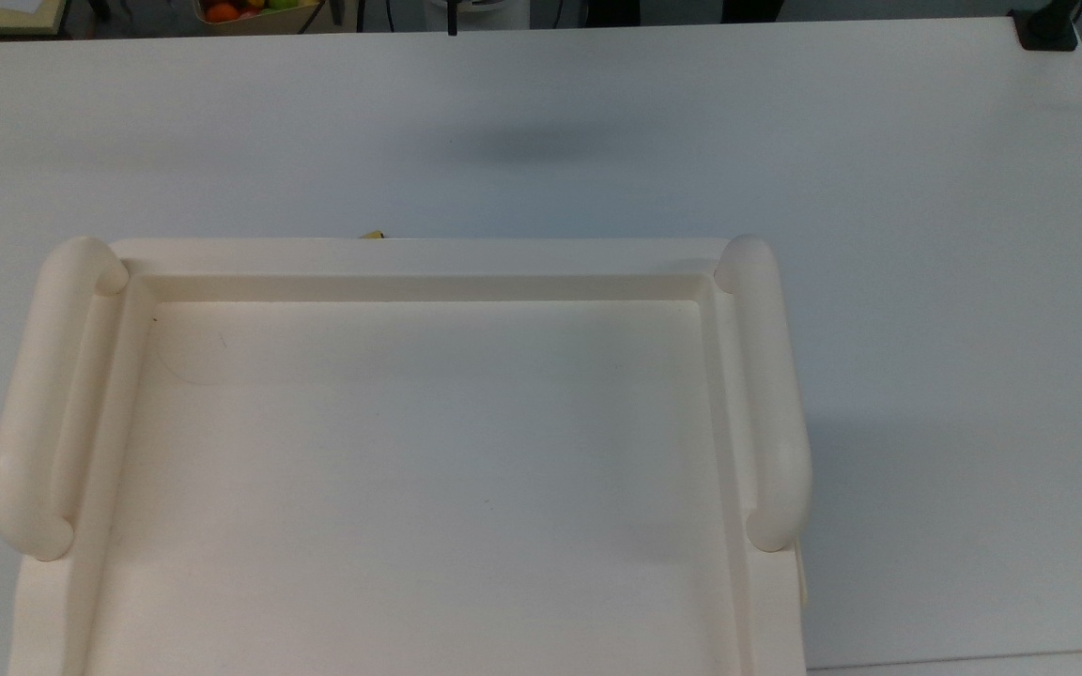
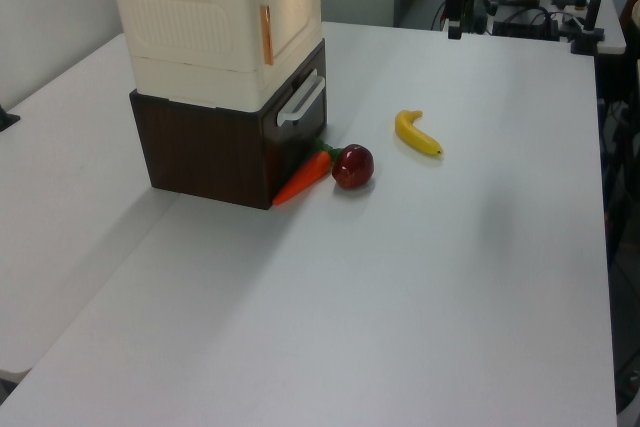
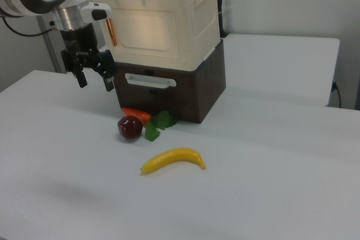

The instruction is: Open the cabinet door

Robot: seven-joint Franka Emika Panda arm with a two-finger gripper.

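**End effector hanging open well out in front of the cabinet**

The counter [image 3: 270,195] is carrying everything, and the end effector [image 3: 93,74] is hovering above it with nothing in its grasp, its two fingers spread apart and pointing down.

The cabinet [image 3: 163,23] is sitting to the right view's right of the end effector, stacked on a dark brown drawer unit [image 3: 185,91]. In the top view its tray top [image 1: 409,469] is showing between two thick rails.

The door [image 3: 147,32] is lying closed and flush in the cabinet's front face, at about the height of the end effector's fingertips. Its long axis is running sideways, away from the end effector towards the right view's right.

An orange upright handle [image 3: 112,31] is standing at the door's near edge, well away from the end effector. Its long axis is vertical. Judging from this, the coming move is calling for a long reach towards the cabinet, with the fingers closing across the bar from either side. The hinge is probably lying at the far edge, so the pull would be swinging outward.

Below and to the right view's right of the end effector, a carrot [image 3: 136,114], an apple [image 3: 130,127] and a banana [image 3: 172,159] are lying apart from it.
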